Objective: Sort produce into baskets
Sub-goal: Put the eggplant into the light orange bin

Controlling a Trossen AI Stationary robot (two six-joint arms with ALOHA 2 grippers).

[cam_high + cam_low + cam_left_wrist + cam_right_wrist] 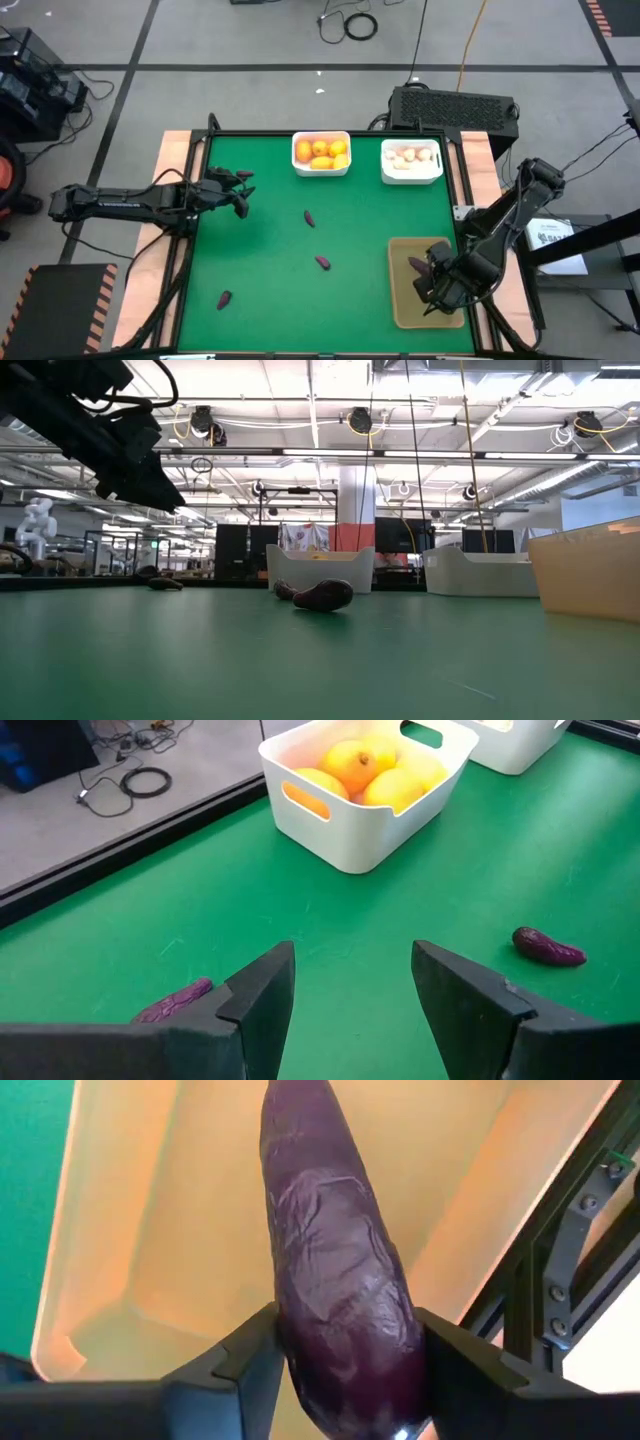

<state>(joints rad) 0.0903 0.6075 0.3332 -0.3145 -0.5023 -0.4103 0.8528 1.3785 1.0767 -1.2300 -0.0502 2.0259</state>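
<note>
My right gripper (430, 272) is over the tan tray (400, 305) at the near right and is shut on a long dark purple piece (335, 1270). My left gripper (240, 186) hangs open and empty above the table's left side; it also shows in the low view (110, 440). Four smaller purple pieces lie on the green mat: one mid-table (310, 217), one nearer (322, 262), one near left (224, 298), one far left by my left gripper. The far white bin with orange-yellow fruits (321, 153) and the one with white bulbs (411, 161) stand side by side. My right gripper pinches the long purple piece between its two fingers (250, 1360), on its thick sides (300, 1350) near one end. The fingers lie along the piece, which sticks out past them over the tray's floor (150, 1230). Whether its far end touches the tray, I cannot tell.
A black box with a grille (455, 105) stands behind the far edge. In the left wrist view, a purple piece (548, 947) lies ahead of the open fingers and another (175, 1002) is beside one finger. Wooden rails edge the mat (180, 160).
</note>
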